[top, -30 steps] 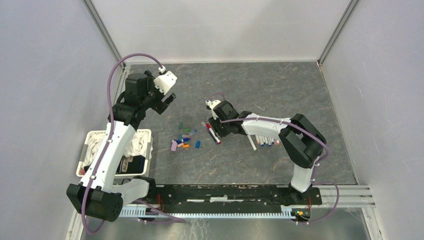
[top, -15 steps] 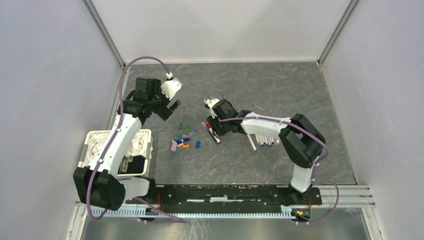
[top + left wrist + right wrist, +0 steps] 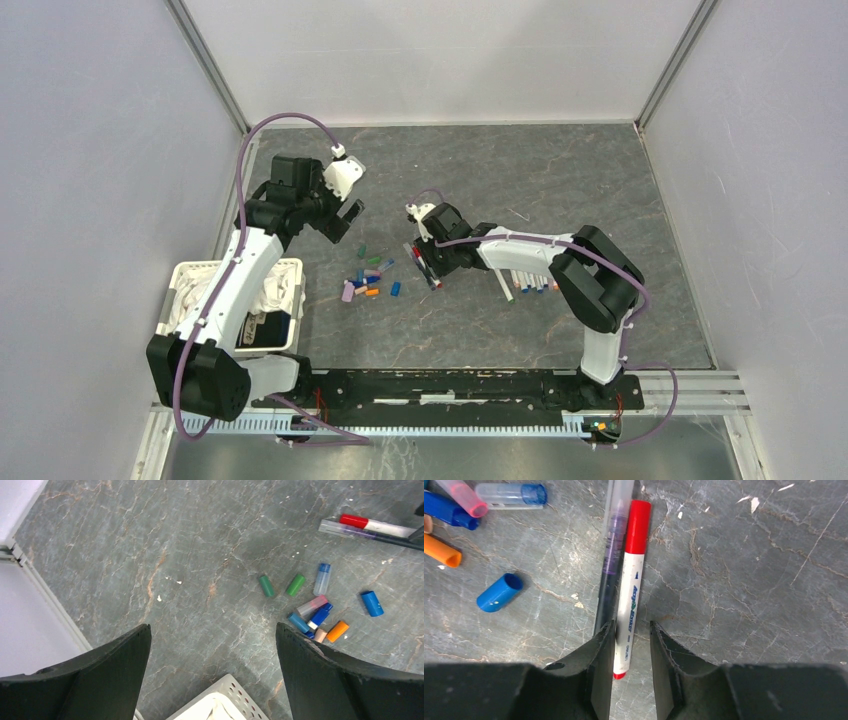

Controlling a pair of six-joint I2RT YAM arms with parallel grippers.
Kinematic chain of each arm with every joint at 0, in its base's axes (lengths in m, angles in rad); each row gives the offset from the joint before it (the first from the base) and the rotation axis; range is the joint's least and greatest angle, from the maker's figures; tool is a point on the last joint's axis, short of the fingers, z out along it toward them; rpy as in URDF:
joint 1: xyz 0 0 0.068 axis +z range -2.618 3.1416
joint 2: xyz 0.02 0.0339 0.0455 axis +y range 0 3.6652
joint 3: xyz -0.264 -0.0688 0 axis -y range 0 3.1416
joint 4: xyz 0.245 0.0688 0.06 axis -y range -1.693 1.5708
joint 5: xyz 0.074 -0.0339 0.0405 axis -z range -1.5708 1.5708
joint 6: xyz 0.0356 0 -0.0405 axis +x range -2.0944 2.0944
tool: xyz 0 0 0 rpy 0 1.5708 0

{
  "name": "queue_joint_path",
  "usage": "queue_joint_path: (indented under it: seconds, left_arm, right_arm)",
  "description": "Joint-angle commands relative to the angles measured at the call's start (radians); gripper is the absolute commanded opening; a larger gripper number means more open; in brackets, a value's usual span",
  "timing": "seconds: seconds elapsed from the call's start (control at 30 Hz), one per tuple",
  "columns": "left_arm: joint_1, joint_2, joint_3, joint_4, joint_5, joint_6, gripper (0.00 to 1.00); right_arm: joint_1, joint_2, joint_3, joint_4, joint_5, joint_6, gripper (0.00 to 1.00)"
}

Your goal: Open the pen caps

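A red-capped white pen (image 3: 630, 595) lies on the table beside a dark-barrelled pen (image 3: 610, 565) with a clear cap. My right gripper (image 3: 632, 623) is low over them, jaws narrowly open astride the white barrel's rear end. The left finger touches the barrel and the right finger stands apart. Both pens show in the top view (image 3: 421, 266) under the right gripper (image 3: 428, 258). Several loose caps (image 3: 368, 280) lie in a cluster, among them a blue cap (image 3: 499, 592), an orange cap (image 3: 337, 630) and a green cap (image 3: 266, 586). My left gripper (image 3: 213, 645) is wide open and empty, above the table left of the caps (image 3: 349, 214).
A white perforated basket (image 3: 181, 271) with cloth inside stands at the table's left edge; its corner shows below the left fingers (image 3: 227, 695). A row of several uncapped white pens (image 3: 530, 282) lies under the right forearm. Grey walls close in the left, right and back.
My left gripper has swung right and down, closer to the cap cluster, with jaws still open. My right gripper has shifted only slightly over the two pens.
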Motion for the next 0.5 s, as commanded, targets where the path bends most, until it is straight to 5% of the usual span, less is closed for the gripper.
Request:
queue_joint_path:
  seconds: [0.0,0.3,0.47]
  left_arm:
    - [0.003,0.005,0.007,-0.031,0.079,-0.023,0.98]
    - [-0.001,0.025,-0.009,-0.076,0.216,-0.005,0.98]
    - [-0.041,0.004,-0.045,-0.090,0.339,0.041,1.00]
  right_arm:
    - [0.006,0.027,-0.005,0.031,0.036,0.002,0.34]
    - [0.003,0.019,-0.063,0.053,0.095,0.000,0.29]
    - [-0.021,-0.062,-0.077,0.058,0.036,-0.007,0.02]
